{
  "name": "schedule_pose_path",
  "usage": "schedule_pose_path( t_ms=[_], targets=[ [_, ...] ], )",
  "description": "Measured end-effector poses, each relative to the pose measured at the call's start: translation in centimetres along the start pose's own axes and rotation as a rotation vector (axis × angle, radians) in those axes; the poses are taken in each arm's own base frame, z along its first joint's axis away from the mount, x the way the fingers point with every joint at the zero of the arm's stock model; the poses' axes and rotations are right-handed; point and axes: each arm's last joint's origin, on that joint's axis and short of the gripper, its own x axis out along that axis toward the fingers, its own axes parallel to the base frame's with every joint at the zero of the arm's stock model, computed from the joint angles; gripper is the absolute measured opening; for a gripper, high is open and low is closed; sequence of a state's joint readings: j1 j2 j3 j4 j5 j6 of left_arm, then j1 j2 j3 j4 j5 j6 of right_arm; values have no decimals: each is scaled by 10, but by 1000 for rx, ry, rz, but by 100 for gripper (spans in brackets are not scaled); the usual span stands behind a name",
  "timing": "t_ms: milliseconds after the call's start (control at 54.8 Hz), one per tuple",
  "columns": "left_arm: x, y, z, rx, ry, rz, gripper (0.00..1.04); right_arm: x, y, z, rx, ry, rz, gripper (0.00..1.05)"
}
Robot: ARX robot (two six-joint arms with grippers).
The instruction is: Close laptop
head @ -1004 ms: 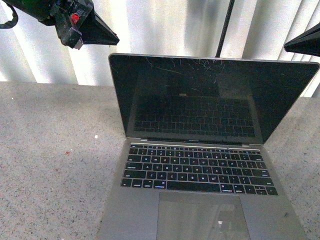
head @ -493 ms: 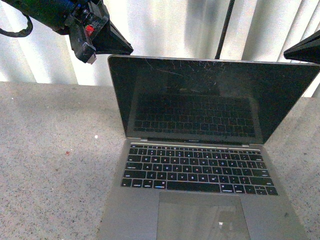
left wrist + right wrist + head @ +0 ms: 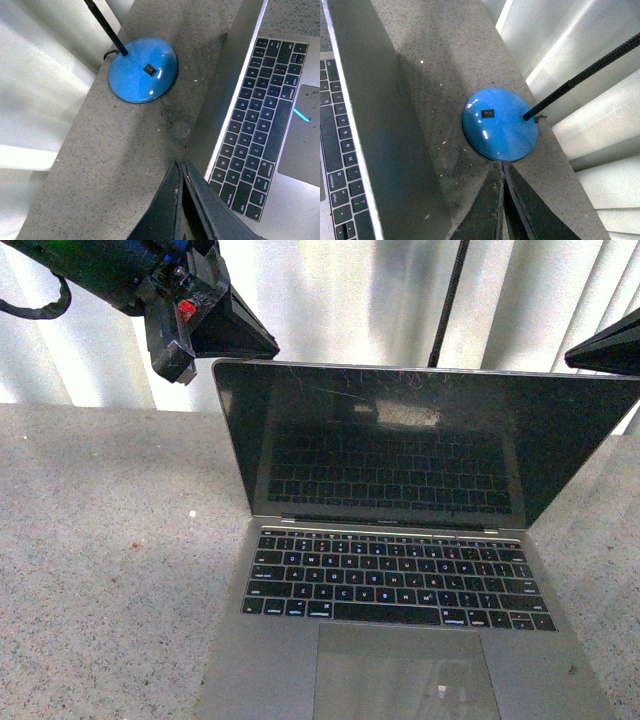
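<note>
At tbl (image 3: 100,540): 1 laptop (image 3: 400,580), 1 lamp (image 3: 143,70), L tool (image 3: 180,165), R tool (image 3: 501,165)

There was one laptop (image 3: 262,665), with one screen (image 3: 400,440), one keyboard (image 3: 395,578) and one trackpad (image 3: 400,675). Two grippers were in view, the left gripper (image 3: 268,344) and the right gripper (image 3: 572,356), and the wrist views showed two fingers (image 3: 162,210) on each. One table (image 3: 100,570) held one blue lamp base (image 3: 135,80), which had one black stem (image 3: 105,27) and one switch (image 3: 150,69). One white speck (image 3: 191,513) and one red speck (image 3: 130,543) lay on the tabletop.
</note>
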State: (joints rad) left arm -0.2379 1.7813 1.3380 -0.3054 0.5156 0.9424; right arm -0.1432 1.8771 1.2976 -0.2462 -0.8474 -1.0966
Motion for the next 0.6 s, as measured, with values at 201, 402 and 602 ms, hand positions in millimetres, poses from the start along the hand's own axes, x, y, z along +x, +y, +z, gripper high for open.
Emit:
schedule_pose_path(
  t_ms=[201,402,602],
  targets=[
    [5,-8,-3,0,7,-24,4,1,3,0,3,-3,9,3],
    [9,-15,-6,1,12,-42,4,1,15,3,3,-21,35,3],
    [9,-17,-6,10,10,-44,4,5,31,4,9,-23,71,3]
  ],
)
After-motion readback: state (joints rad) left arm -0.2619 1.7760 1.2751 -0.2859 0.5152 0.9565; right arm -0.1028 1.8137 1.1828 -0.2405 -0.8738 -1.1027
